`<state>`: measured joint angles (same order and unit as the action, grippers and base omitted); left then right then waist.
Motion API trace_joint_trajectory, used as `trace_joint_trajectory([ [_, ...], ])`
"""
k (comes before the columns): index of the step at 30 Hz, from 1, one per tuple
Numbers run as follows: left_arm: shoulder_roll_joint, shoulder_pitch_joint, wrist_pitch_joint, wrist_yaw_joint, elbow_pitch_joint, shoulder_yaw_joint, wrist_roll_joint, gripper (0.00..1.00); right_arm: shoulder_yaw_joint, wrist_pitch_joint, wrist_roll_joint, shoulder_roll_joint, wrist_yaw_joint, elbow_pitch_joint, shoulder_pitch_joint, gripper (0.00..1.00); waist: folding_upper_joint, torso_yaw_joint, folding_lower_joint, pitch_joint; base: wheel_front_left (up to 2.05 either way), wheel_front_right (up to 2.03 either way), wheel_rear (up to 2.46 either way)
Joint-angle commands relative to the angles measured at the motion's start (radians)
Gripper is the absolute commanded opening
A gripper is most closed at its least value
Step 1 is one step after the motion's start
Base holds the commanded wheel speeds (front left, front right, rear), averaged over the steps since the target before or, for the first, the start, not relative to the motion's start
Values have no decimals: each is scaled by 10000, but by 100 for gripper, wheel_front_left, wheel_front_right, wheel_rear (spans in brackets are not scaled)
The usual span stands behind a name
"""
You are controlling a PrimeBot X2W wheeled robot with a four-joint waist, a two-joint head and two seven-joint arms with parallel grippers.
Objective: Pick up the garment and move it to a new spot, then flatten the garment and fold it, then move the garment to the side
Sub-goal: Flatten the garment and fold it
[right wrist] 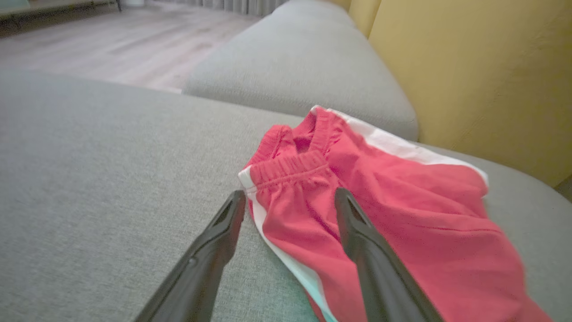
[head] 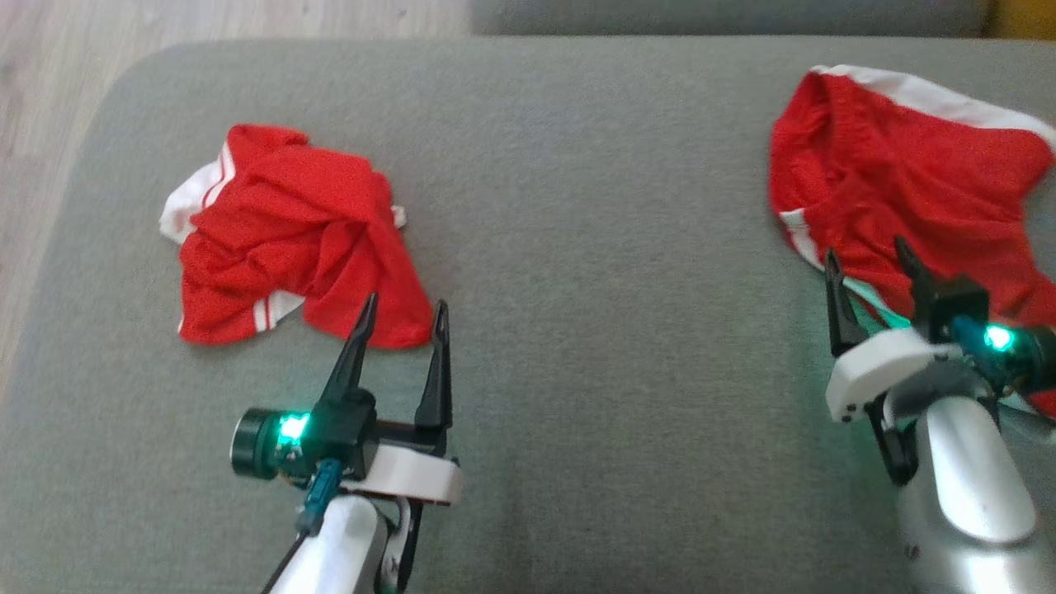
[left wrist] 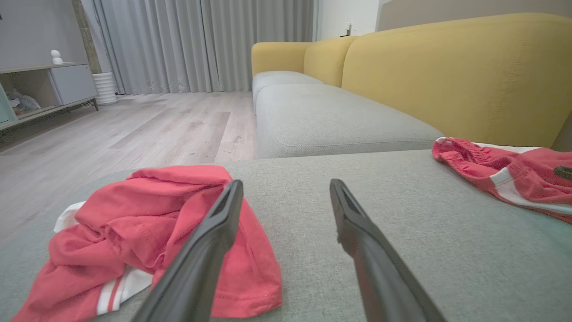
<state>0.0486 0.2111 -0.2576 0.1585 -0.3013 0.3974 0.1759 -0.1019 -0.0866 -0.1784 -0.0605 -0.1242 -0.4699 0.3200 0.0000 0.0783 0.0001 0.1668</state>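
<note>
So there are two red pieces here. The crumpled red garment [head: 297, 231], with white trim and thin stripes, sits in a bunched heap just ahead of the left gripper [head: 406, 304]'s spread jaws, mostly off to their left, with its near hem right at the left fingertip. The red shorts [head: 907, 173], with an elastic waistband and a broad white side stripe, lie flatter but wrinkled. The right gripper [head: 866, 252]'s wide jaws straddle the striped edge without pinching it.

Left garment [head: 297, 239] red with white stripes, right garment [head: 907, 181] likewise; grey cushion [head: 594, 206], yellow backrest [left wrist: 447, 76].
</note>
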Motion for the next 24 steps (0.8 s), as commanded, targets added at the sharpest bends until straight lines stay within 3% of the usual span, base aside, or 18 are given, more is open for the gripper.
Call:
trace_joint_trajectory([
  [1,16,568,-42,81,281,-159,55,100,99,138,-248,-96,-65,-218,626,100,0,420,-1,431,0,0,0],
  [6,16,855,-42,150,258,-52,125,100,-131,145,-547,-209,-65,-1564,1525,100,0,772,-1,797,0,0,0],
  [22,16,1378,-42,308,269,354,270,100,-874,-613,-1199,-259,-65,-4288,3465,100,0,1023,-1,1270,0,0,0],
  [23,16,1401,-42,312,266,364,274,100,-806,-693,-1151,-229,-65,-4478,3580,78,0,1021,-1,1292,0,0,0],
  [24,16,1421,-42,315,258,370,273,100,-661,-835,-1089,-193,-65,-4661,3697,0,0,1015,-1,1308,0,0,0],
])
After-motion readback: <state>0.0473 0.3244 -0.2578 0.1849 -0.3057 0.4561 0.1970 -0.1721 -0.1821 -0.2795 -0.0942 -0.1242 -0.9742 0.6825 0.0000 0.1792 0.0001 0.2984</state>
